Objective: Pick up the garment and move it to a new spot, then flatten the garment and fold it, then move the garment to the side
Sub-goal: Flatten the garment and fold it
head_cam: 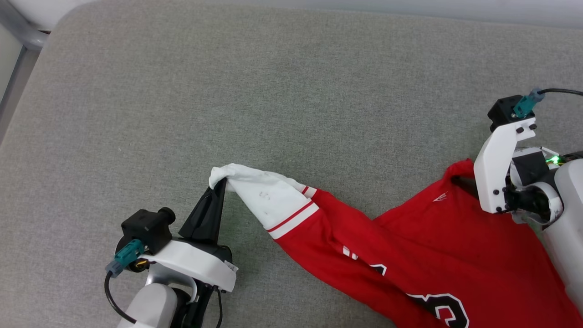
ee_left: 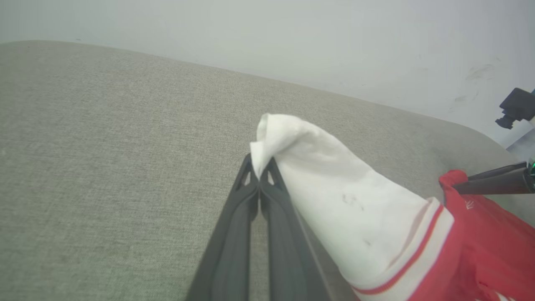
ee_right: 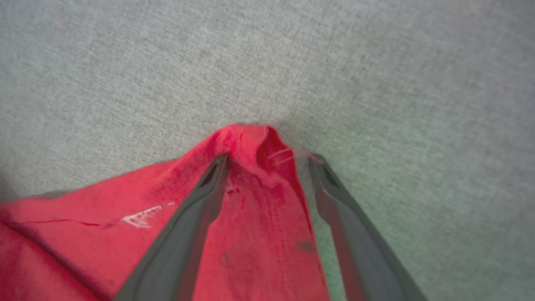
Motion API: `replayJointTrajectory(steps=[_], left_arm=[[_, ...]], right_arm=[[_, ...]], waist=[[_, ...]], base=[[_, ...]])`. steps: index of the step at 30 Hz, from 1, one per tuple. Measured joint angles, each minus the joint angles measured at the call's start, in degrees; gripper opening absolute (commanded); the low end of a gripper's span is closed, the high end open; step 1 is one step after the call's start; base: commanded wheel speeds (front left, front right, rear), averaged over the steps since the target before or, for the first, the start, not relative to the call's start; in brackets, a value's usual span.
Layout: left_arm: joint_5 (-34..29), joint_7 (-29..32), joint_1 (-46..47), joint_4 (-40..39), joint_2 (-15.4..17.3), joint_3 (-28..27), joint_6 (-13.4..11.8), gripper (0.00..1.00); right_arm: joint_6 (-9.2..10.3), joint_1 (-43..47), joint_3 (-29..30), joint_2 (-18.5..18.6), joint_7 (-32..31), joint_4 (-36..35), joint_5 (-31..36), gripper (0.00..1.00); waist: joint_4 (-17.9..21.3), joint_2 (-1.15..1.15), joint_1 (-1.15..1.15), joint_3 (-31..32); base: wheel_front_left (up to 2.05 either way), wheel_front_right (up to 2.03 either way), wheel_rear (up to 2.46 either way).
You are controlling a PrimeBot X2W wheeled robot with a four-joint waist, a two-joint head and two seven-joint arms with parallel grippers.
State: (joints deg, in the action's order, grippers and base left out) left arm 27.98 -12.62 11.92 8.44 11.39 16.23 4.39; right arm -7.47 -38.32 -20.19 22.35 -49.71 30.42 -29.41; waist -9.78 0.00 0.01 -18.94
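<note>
A grey woven fabric surface [head_cam: 273, 91] spreads across the head view, with 1 rounded corner at the upper left. Past that corner a pale metal bar [head_cam: 20, 34] curves away. In the left wrist view a plain pale wall [ee_left: 292, 37], faintly scuffed at the upper right, rises behind. The light is soft and even.

Rumpled red jersey tee [head_cam: 410, 241] sprawls across the head view's lower right, white sleeve [head_cam: 268, 200] stretched out toward center.

Grey surface [head_cam: 273, 91] open ahead; garment [head_cam: 410, 241] blocks lower rt
</note>
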Motion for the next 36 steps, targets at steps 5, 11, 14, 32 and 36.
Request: replayJointTrajectory(steps=[5, 11, 14, 32, 36], left_arm=[[0.4, -0.5, 0.2, 1.3, -0.3, 0.0, 0.1, 0.00], [0.8, -0.7, 0.2, 2.5, 0.2, -0.4, 0.1, 0.00], [1.0, -0.6, 0.4, 2.8, 1.0, -1.2, 0.1, 0.00], [3.6, 4.4, 24.6, 13.3, 5.9, -4.8, 1.4, 0.00], [4.0, 6.0, 34.6, 18.1, 6.2, -4.6, 1.8, 0.00]], right_arm=[[0.07, -1.4, -1.6, 0.1, -2.6, 2.7, -3.7, 0.00], [-0.03, -1.3, -3.1, 0.0, 1.2, 4.0, -5.9, 0.00], [-0.08, -1.3, -2.1, -0.6, 6.6, 4.6, -5.3, 0.00], [-0.07, -9.5, 14.3, -5.8, 29.0, 5.9, 11.2, 0.00], [-0.07, -15.3, 17.5, -7.1, 32.2, 6.2, 15.3, 0.00]], waist=[[0.1, 0.00, -0.01, 0.3], [1.0, 0.00, 0.00, 2.2], [1.7, 0.00, 0.00, 3.6], [9.8, 0.00, -0.01, 11.5], [10.7, 0.00, 0.00, 10.3]], base=[[0.00, 0.00, 0.00], [0.00, 0.00, 0.00], [0.00, 0.00, 0.00], [0.00, 0.00, 0.00], [0.00, 0.00, 0.00]])
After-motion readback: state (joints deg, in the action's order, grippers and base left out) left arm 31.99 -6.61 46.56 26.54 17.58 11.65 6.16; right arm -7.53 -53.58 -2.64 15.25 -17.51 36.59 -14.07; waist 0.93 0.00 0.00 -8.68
